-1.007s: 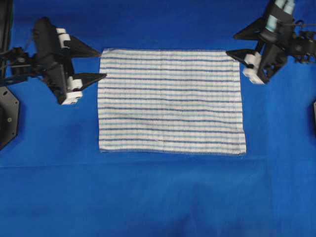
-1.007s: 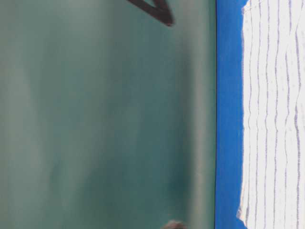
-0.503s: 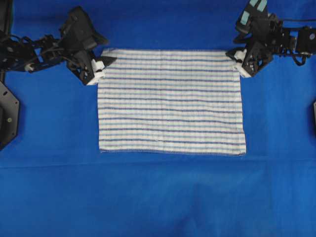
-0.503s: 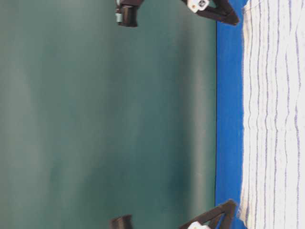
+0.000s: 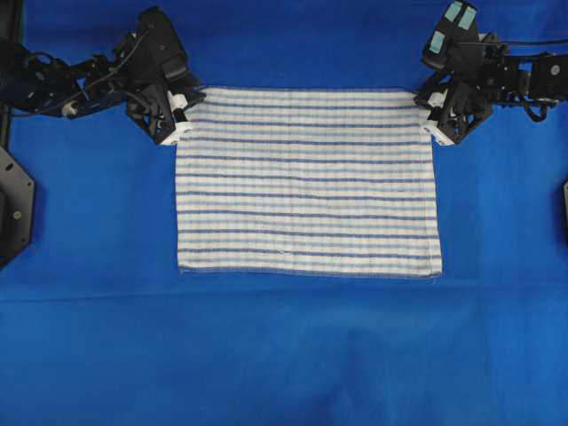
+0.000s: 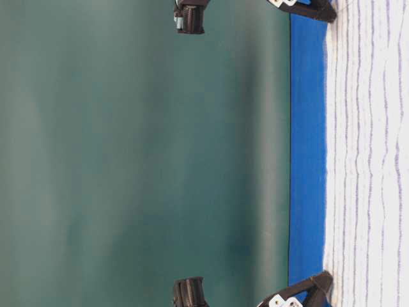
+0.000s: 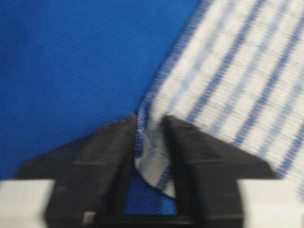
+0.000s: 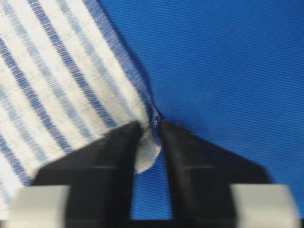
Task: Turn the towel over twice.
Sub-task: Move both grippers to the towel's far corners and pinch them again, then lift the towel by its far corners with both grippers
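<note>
Both grippers low on towel corners

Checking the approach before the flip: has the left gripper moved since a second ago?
Yes. In the overhead view the left gripper has moved up and right, onto the towel's top-left corner.

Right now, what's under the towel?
The blue sheet runs out from under the towel on every side. Anything beneath the towel's middle is covered, so unseen.
</note>
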Controlling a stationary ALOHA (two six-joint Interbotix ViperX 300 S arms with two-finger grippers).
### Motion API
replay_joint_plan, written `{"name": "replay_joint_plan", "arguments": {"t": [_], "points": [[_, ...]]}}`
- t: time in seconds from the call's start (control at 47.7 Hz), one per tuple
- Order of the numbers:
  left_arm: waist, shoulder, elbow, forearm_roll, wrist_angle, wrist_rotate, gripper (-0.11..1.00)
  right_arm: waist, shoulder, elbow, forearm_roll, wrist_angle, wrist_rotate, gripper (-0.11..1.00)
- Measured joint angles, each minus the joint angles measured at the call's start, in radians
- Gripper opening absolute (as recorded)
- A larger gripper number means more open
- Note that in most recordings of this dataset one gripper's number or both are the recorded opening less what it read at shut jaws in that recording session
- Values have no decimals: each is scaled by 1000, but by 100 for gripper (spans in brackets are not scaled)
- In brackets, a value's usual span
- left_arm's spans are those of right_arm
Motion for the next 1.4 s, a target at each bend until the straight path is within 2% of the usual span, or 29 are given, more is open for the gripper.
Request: {"name": "replay_joint_plan", "arguments": {"t": [0.063, 0.398, 0.713, 0.818, 0.965, 1.195, 1.405], "points": [[0, 0, -3, 0, 20, -2, 4, 0, 3, 0, -2, -2, -2, 8], [3, -17, -12, -2, 81, -5, 3, -6, 2, 2, -2, -2, 0, 8], [12, -186, -57, -2, 212, 11, 3, -78, -104, -23, -5, 41, -3, 8], [31, -232, -80, -2, 247, 15, 3, -103, -146, -46, -15, 71, -3, 8], [60, -285, -110, -2, 282, 75, 3, -120, -195, -94, -48, 123, -5, 8], [109, -370, -167, -2, 370, 84, 3, -123, -268, -192, -87, 233, -5, 8], [112, -454, -198, -2, 434, 80, 3, -123, -350, -249, -106, 318, -3, 8]]}}
